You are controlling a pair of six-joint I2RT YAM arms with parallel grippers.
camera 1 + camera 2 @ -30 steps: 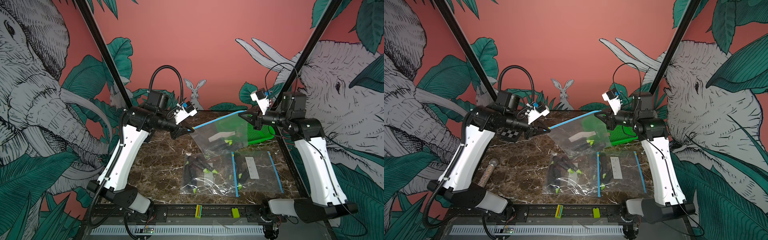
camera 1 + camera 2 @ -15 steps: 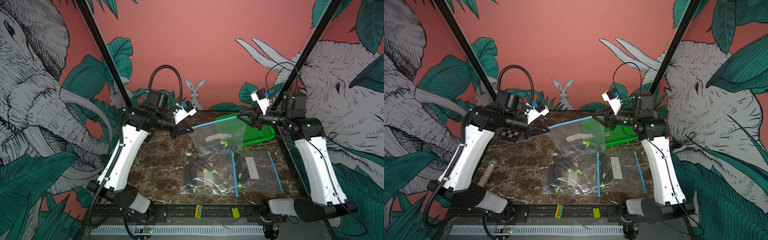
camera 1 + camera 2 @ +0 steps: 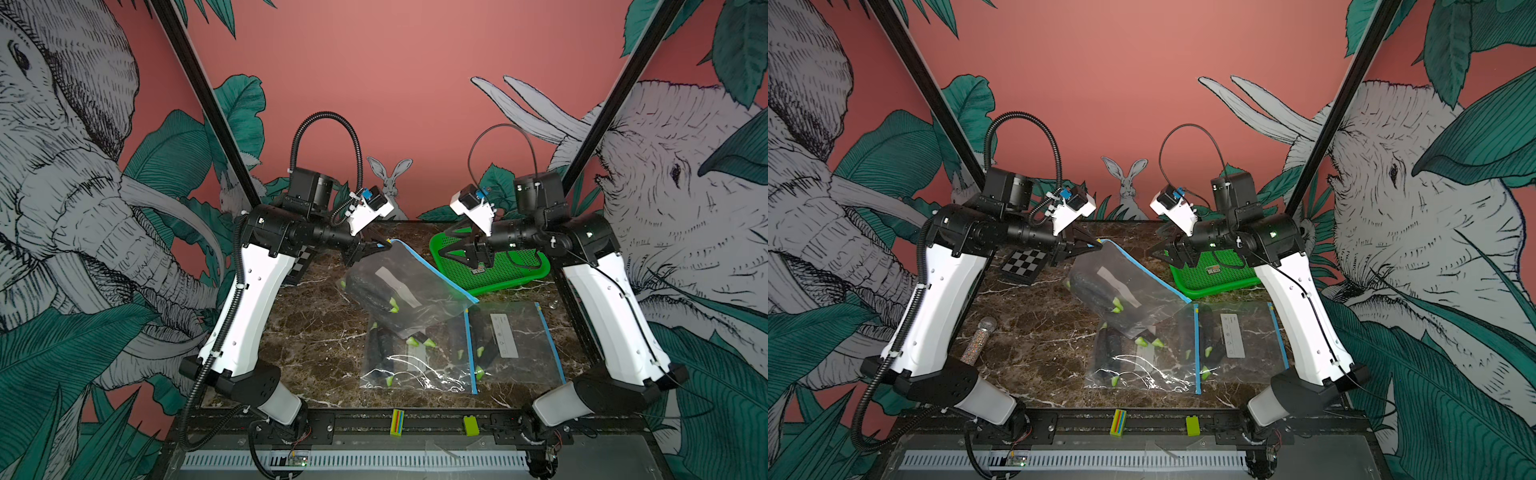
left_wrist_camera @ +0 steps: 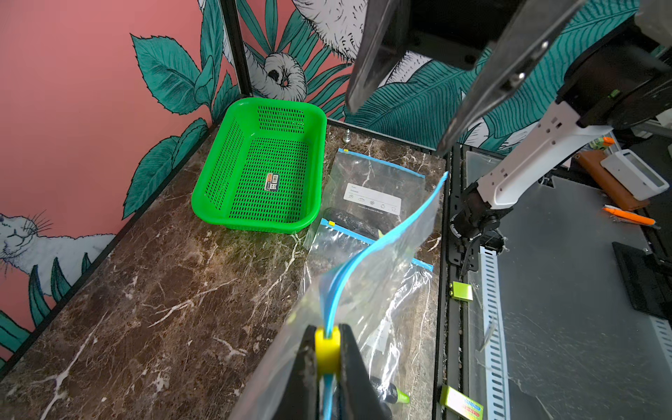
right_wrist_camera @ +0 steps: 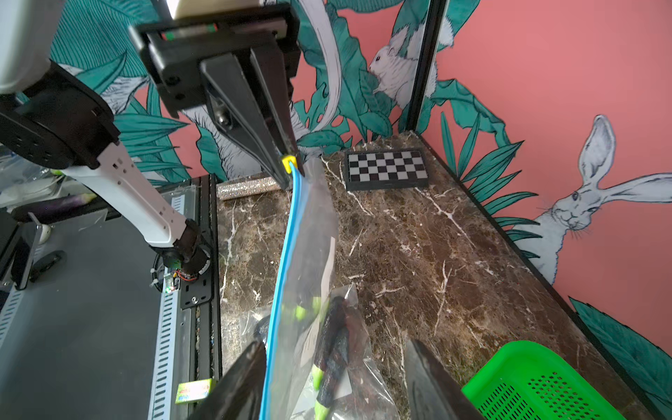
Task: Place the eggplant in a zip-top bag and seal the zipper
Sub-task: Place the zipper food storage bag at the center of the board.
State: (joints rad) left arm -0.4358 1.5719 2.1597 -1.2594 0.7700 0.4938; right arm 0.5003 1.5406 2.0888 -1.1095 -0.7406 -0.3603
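– Reading the marble table (image 3: 316,332) as a clock, six nearest the arm bases: green basket (image 3: 503,286) at one o'clock, flat bags (image 3: 415,361) at five.
– And the zip-top bag (image 3: 405,291)?
– Near centre, hanging slantwise from its eleven-o'clock corner, eggplant (image 3: 370,291) inside. The left gripper (image 3: 376,248) pinches that corner. The right gripper (image 3: 451,248) stands wide over the basket, holding nothing.
– What could go wrong?
– It's a one-corner hold on a heavy load. I judge the corner may slip out, or any unsealed stretch may gape at the low end.
– Do the views differ?
– Both wrist views show that the pinch sits on the yellow slider (image 4: 327,349). Only the top views show the bag's low end hanging above the flat bags.
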